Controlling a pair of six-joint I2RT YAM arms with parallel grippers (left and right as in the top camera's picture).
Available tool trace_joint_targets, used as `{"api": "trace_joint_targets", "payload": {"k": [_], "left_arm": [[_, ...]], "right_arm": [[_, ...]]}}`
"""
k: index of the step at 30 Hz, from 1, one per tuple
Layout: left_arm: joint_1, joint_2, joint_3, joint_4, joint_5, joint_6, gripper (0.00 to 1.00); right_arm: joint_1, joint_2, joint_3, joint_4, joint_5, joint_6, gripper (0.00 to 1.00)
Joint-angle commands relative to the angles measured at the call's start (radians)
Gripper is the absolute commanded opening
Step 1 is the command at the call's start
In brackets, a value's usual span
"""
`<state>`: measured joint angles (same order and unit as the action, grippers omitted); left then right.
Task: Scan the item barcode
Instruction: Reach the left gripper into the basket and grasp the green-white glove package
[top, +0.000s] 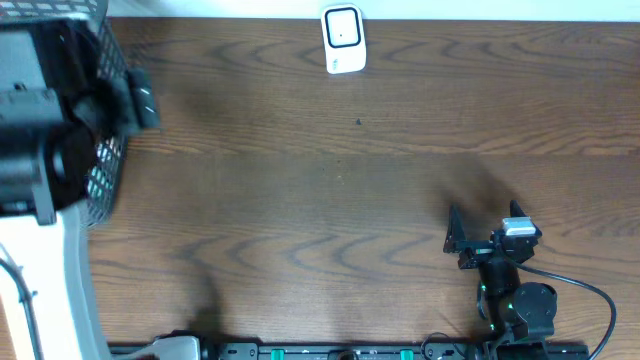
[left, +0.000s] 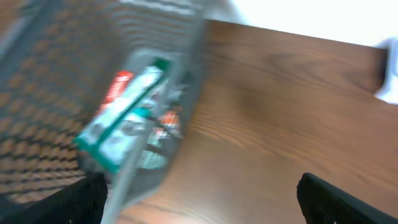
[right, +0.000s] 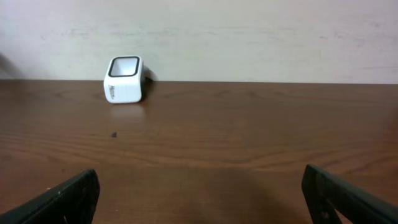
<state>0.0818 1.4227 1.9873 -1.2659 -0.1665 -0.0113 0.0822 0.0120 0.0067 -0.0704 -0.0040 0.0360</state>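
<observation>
Broad wood-grain counter beneath everything. At its left end, a dark mesh basket, blurred in the left wrist view. Just beside the basket, left hand, fingers spread wide, gripping nothing. Near the front right, right hand, likewise spread and empty. Inside the basket, a green, white and red box, lying tilted. At the far edge, a small white scanner, well apart from both hands.
</observation>
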Motion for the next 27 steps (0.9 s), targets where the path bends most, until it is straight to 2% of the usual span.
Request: {"api": "trace_joint_targets", "payload": {"k": [1,8,14,21,27], "left_arm": [[0.099,0.061,0.021,0.028,-0.117,0.016,0.98],[0.303,0.180,0.021,0.057,-0.114,0.013,0.98],[0.415,0.278,0.021,0.071,-0.103,0.009,0.98],[0.484,0.395,0.018,0.090,-0.072,0.008,0.98],[0.503,0.502,0.013,0.089,0.022,0.115,0.98]], "right_arm": [[-0.009,-0.005,-0.002,-0.004,-0.001,-0.015,0.99],[-0.009,-0.005,-0.002,-0.004,-0.001,-0.015,0.99],[-0.009,-0.005,-0.002,-0.004,-0.001,-0.015,0.99],[-0.009,-0.005,-0.002,-0.004,-0.001,-0.015,0.99],[-0.009,-0.005,-0.002,-0.004,-0.001,-0.015,0.99]]}}
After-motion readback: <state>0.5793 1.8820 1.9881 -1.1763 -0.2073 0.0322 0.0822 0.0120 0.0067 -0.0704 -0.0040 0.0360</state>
